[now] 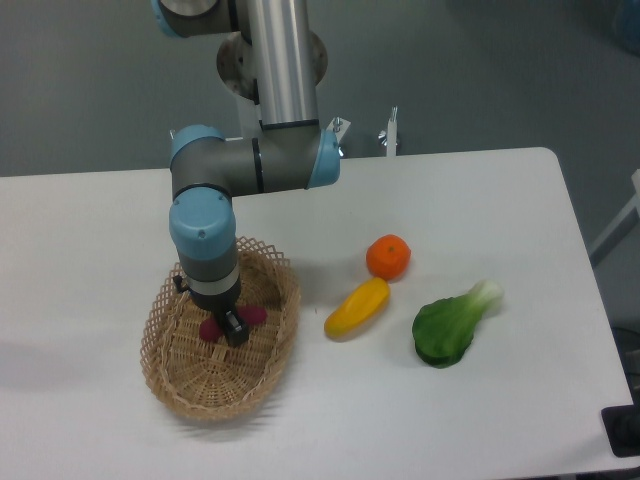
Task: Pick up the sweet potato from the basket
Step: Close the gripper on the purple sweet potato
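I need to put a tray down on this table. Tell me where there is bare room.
Bare white table lies behind the orange, and along the front edge below the bok choy. The far left, beside the basket, is open too. It is crowded mid-table: the yellow vegetable sits close by, and the gripper is down in the basket.

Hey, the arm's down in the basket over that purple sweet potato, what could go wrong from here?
1. The gripper hides the middle of the sweet potato; only its ends show, so I cannot tell if the grasp is centred. An off-centre grip might let the smooth tuber slip on lifting.
2. The fingers sit low inside the basket. They could catch the woven straw and drag or lift the light basket.
3. The basket's looped rim is close to the wrist, so a tilted retreat may snag it.
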`<state>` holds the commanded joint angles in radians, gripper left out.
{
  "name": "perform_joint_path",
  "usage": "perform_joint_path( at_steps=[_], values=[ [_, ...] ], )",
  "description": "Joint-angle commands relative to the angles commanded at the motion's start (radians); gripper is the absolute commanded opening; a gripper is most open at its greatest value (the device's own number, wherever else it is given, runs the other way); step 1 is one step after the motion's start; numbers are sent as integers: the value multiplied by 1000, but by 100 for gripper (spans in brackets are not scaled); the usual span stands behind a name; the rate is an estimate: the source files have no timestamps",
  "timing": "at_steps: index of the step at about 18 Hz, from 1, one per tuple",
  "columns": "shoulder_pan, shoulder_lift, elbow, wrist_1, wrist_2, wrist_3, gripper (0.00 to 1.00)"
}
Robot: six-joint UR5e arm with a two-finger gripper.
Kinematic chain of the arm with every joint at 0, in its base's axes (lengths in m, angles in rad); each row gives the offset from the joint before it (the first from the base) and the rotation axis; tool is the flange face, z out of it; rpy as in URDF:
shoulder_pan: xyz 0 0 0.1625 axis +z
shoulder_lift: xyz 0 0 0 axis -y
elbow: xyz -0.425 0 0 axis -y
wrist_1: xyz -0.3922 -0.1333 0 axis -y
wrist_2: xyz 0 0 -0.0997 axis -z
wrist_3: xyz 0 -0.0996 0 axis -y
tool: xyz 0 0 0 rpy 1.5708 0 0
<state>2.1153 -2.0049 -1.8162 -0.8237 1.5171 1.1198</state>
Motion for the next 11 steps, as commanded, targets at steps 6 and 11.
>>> perform_joint_path(
  at_steps=[6,11],
  values=[
    [0,9,6,0,0,5,28],
    [15,41,50,-18,0,12,28]
  ],
)
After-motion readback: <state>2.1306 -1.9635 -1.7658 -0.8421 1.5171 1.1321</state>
